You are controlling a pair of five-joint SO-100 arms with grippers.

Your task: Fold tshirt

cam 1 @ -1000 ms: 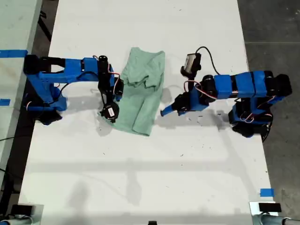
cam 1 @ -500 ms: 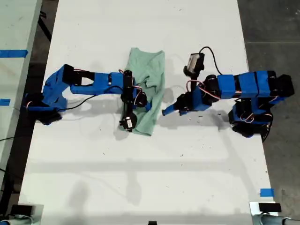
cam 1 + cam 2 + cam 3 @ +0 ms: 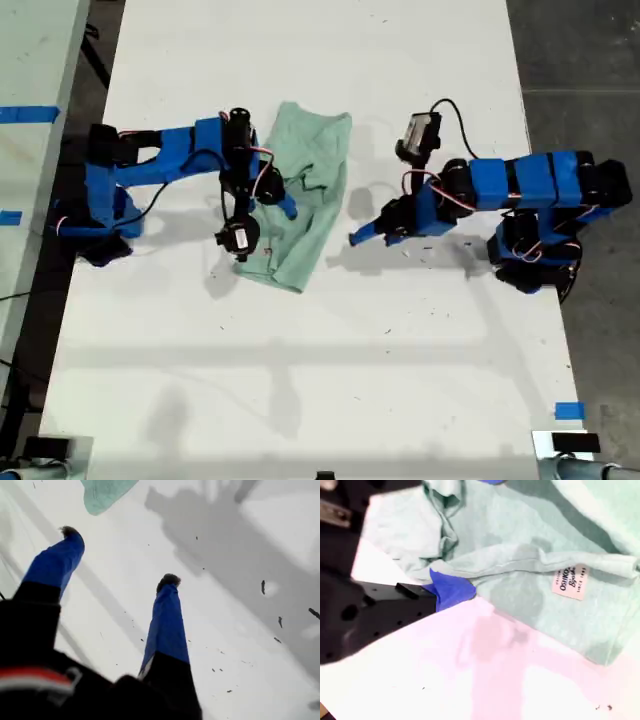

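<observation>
White tabletop (image 3: pixel 320 380): the tshirt (image 3: pixel 305 200) lies crumpled. My first claw (image 3: pixel 120 555) hangs wide, empty; my second claw (image 3: pixel 280 205) sits on the cloth, spread unclear.

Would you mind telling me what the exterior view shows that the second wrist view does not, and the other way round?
Only the exterior view shows both blue arms, the whole table, and my first gripper open over bare table at the exterior view's right of the tshirt.

Only the second wrist view shows the printed neck label and the fine creases in the cloth beside a blue fingertip of my second gripper.

Both show the pale green tshirt lying rumpled on the white table, with my second gripper at its edge; whether it grips the cloth is unclear.
</observation>
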